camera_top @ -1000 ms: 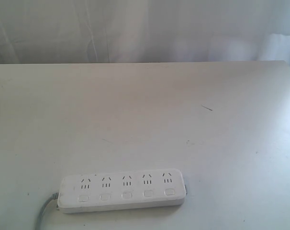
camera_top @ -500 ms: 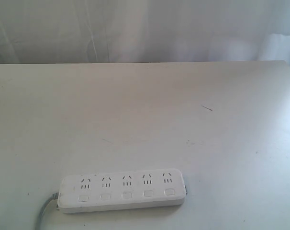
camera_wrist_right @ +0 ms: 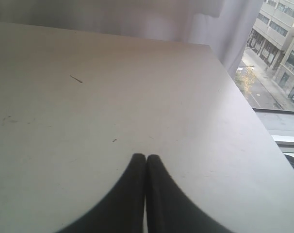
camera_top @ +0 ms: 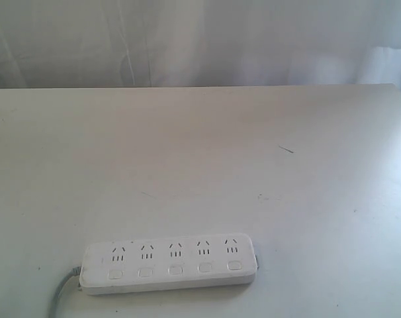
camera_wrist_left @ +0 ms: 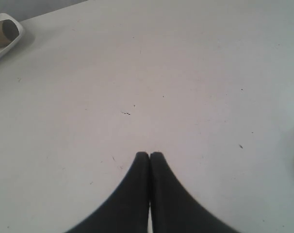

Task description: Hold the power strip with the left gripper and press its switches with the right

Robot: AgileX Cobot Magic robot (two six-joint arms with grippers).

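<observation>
The white power strip (camera_top: 169, 262) lies flat near the front of the table, its long side running left to right. Its row of five switches (camera_top: 175, 269) sits along the near edge, below the sockets. A grey cord (camera_top: 60, 296) leaves its left end. Neither arm shows in the exterior view. In the left wrist view my left gripper (camera_wrist_left: 150, 154) is shut above bare table, holding nothing. My right gripper (camera_wrist_right: 146, 157) is also shut and empty over bare table. The strip shows in neither wrist view.
The white table (camera_top: 200, 165) bears small dark marks (camera_top: 286, 149). White curtains (camera_top: 200, 40) hang behind its far edge. A pale rounded object (camera_wrist_left: 4, 35) sits at the corner of the left wrist view. A window with buildings (camera_wrist_right: 278, 43) lies beyond the table's edge in the right wrist view.
</observation>
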